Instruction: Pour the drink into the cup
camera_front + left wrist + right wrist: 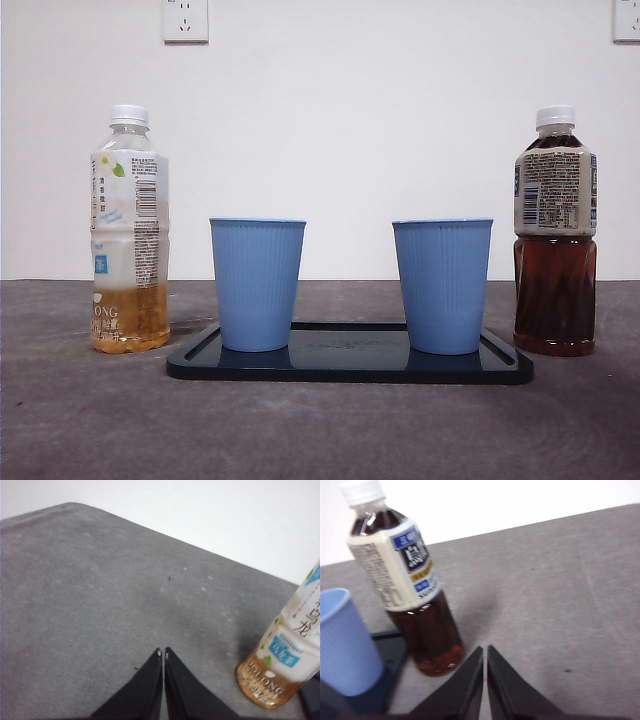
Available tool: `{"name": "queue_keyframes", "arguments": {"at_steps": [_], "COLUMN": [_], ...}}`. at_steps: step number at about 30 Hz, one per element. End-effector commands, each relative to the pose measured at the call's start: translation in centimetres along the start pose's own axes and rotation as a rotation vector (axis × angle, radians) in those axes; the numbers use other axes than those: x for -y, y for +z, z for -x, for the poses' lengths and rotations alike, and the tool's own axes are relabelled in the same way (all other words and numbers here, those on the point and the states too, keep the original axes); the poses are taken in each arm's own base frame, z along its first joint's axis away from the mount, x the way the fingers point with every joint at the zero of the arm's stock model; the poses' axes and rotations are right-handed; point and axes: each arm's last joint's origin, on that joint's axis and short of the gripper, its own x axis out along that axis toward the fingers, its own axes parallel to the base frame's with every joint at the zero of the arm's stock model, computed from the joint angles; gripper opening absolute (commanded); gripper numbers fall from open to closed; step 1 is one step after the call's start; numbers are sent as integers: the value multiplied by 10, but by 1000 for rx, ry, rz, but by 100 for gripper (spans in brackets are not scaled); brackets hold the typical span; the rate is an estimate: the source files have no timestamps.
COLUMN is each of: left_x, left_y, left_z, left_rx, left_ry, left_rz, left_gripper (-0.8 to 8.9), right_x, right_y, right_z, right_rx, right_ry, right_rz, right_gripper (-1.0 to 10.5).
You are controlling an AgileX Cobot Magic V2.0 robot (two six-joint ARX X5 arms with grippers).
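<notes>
A pale tea bottle [130, 230], nearly empty and capped, is standing near the bench's [80, 420] left edge. My left pincer [163, 653] is hovering beside it, jaws pressed together, holding nothing. A dark tray [350, 368] is sitting mid-bench, carrying two upright blue cups [257, 284] [442, 285]. A dark tea bottle [555, 232], capped, is standing just right of the tray. My right pincer [485, 650] is waiting near it, jaws closed, empty.
</notes>
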Motion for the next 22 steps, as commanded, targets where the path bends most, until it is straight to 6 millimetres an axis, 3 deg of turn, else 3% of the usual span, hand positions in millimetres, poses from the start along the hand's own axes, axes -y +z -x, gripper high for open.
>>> {"name": "queue_keyframes", "arguments": {"at_steps": [1,6,12,17,22], "left_x": [3,12,25,36,47], "left_y": [9,34,72,99,116], "left_z": [3,14,33,41,39], "left_rx": [22,86,110,39,-141], "left_ry": [-9,-60,-101,-133,-244], "left_rz": [81,93,89,-6,-119], "left_gripper": [6,7,8,7,7], "right_x": [-2,-8,-20,-30,-39], "right_y": [5,24,63,95,116], "right_z": [0,7,24,36,38], "right_rx": [38,93,187,176,34], "right_ry": [38,52,83,84,135], "right_rz": [-69,-90,-74,-32,34], "right_gripper": [8,8,8,8,8]}}
